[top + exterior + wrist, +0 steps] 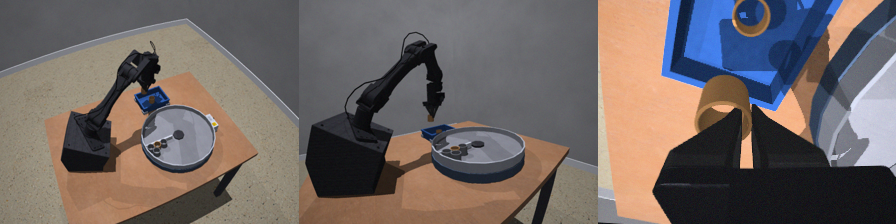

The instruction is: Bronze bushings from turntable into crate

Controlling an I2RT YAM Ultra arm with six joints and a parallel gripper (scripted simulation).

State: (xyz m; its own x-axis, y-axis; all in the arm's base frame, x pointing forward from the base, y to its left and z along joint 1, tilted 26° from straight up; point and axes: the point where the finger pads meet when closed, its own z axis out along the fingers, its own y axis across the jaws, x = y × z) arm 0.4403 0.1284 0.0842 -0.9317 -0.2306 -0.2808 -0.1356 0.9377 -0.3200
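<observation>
One bronze bushing (143,91) (430,118) (724,92) hung roughly upright in the gripper (147,90) (433,117) (746,111), whose jaws were drawn narrow and pinched its side wall. In the wrist view the two fingertips stood on either side of that wall, one reaching inside the bore. The bushing was above the level of the blue crate (156,105) (425,133) (758,95) and overlapped its near edge in the wrist view. A second bronze bushing (151,101) (439,131) (750,34) stood upright inside the crate, which sat among white corner guides (144,112) (431,141) and looked level.

Beside the crate was the turntable (177,166) (478,167) (838,110), a gray dish with a raised rim on a dark blue base. A third bronze bushing (157,144) (455,148) stood there, clustered with three steel bushings (156,152) (456,156) near the white bar (167,138) (468,145), between the rim and the dark hub (178,134) (478,144). By the turntable's far side from the arm's pedestal (86,161) (344,166) sat a white box with a yellow square (214,124) on it.
</observation>
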